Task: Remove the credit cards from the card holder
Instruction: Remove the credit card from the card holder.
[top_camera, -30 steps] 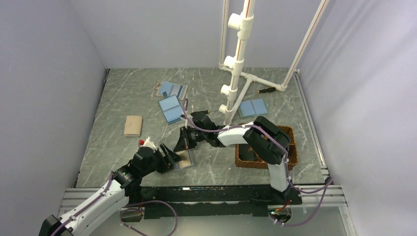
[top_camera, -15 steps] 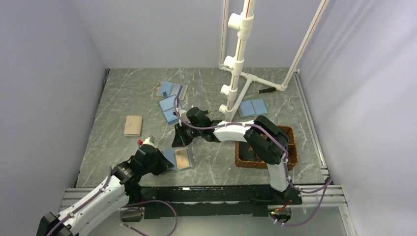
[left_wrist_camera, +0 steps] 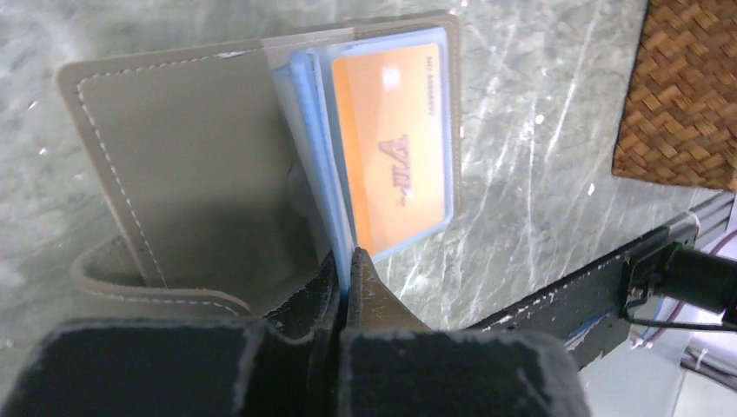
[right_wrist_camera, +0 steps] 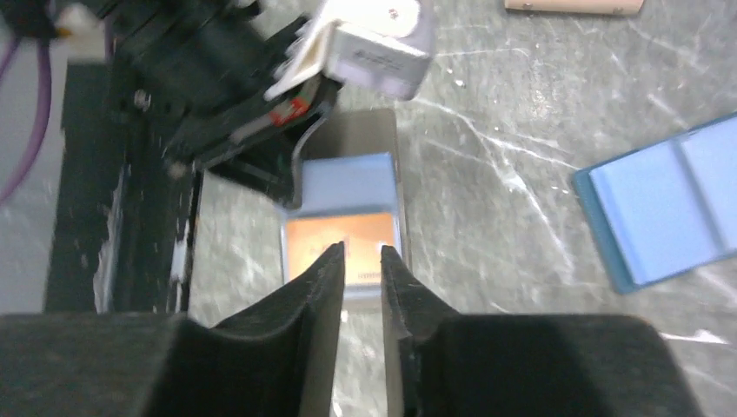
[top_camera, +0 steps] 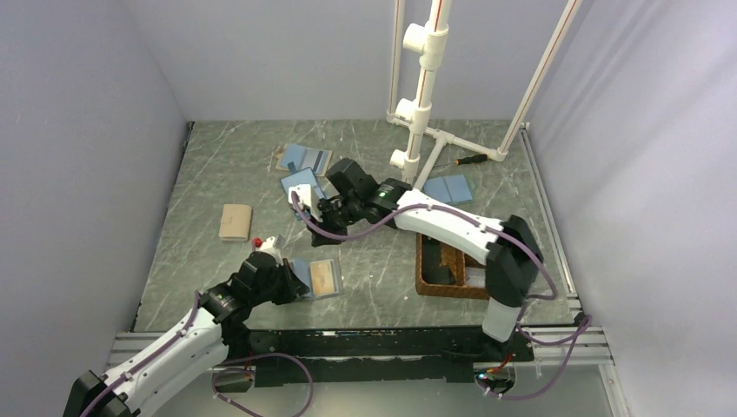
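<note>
The card holder (top_camera: 315, 278) lies open on the marble near the front edge. Its tan leaf (left_wrist_camera: 191, 156) is spread flat, and an orange credit card (left_wrist_camera: 395, 143) sits in a clear blue sleeve on the other side. My left gripper (left_wrist_camera: 350, 261) is shut on the near edge of the blue sleeves. My right gripper (right_wrist_camera: 362, 252) hangs above and beyond the holder, with its jaws a little apart and nothing between them. From there the orange card (right_wrist_camera: 343, 243) shows just past its fingertips. In the top view the right gripper (top_camera: 323, 211) is well clear of the holder.
A brown wicker tray (top_camera: 456, 265) stands right of the holder. Other blue holders (top_camera: 304, 159) (top_camera: 448, 188) (right_wrist_camera: 669, 213) and a closed tan one (top_camera: 235, 221) lie farther back. A white pipe frame (top_camera: 417, 113) rises at the back, with a screwdriver (top_camera: 469, 159) beside it.
My left gripper has shut on the holder's sleeve edge. My right gripper has lifted off the holder and moved slightly back, its jaws parting slightly.
</note>
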Motion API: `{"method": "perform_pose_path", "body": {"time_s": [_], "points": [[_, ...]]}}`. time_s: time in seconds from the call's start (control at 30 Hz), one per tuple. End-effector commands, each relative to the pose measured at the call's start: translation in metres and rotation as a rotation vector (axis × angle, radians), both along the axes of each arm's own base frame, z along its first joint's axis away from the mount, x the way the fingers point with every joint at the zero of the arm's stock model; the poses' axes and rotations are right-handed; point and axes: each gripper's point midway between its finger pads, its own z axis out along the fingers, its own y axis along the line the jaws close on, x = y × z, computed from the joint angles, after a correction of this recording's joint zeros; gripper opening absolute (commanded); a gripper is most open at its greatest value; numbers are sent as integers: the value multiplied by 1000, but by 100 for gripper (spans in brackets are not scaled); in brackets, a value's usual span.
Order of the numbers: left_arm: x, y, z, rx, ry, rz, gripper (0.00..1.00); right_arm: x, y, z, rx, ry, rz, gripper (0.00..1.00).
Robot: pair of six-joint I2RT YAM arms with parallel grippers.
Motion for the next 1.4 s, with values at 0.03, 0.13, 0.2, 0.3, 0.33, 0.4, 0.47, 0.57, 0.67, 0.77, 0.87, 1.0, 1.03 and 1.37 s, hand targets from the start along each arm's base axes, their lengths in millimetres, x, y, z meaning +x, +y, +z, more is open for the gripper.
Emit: {"method": "perform_pose_path", "body": {"time_s": [0.03, 0.13, 0.2, 0.3, 0.33, 0.4, 0.47, 0.57, 0.67, 0.77, 0.87, 1.0, 1.03, 1.37], "points": [[13, -26, 34, -90, -172, -151, 0, -23, -56, 40, -29, -283, 200, 28], [11, -36, 37, -135, -193, -202, 0, -26, -73, 57, 2, -337, 213, 34], [11, -43, 40, -165, -206, -232, 0, -36, -85, 67, 78, -230, 241, 78], [12, -54, 43, -200, -220, -276, 0, -62, -106, 61, 126, -16, 360, 99], [12, -57, 44, -211, -224, -295, 0, -67, -109, 52, 105, -3, 382, 99], [14, -65, 47, -238, -238, -326, 0, -70, -114, 38, 86, -58, 377, 99], [13, -72, 47, -264, -233, -360, 0, -67, -113, 34, 116, -146, 355, 99], [16, -80, 44, -278, -212, -383, 0, -68, -117, 23, 115, -160, 354, 99], [19, -86, 41, -285, -199, -401, 0, -70, -120, -1, 99, -189, 402, 94], [22, -87, 36, -271, -186, -403, 0, -73, -125, -27, 78, -223, 459, 89], [24, -83, 29, -238, -171, -385, 0, -70, -128, -40, 55, -245, 477, 88], [23, -77, 21, -217, -159, -346, 0, -63, -131, -49, 4, -269, 477, 85], [23, -73, 17, -207, -147, -329, 0, -62, -133, -52, -14, -272, 483, 84], [22, -51, -2, -126, -59, -186, 0, -53, -134, -61, -74, -264, 457, 82]]}}
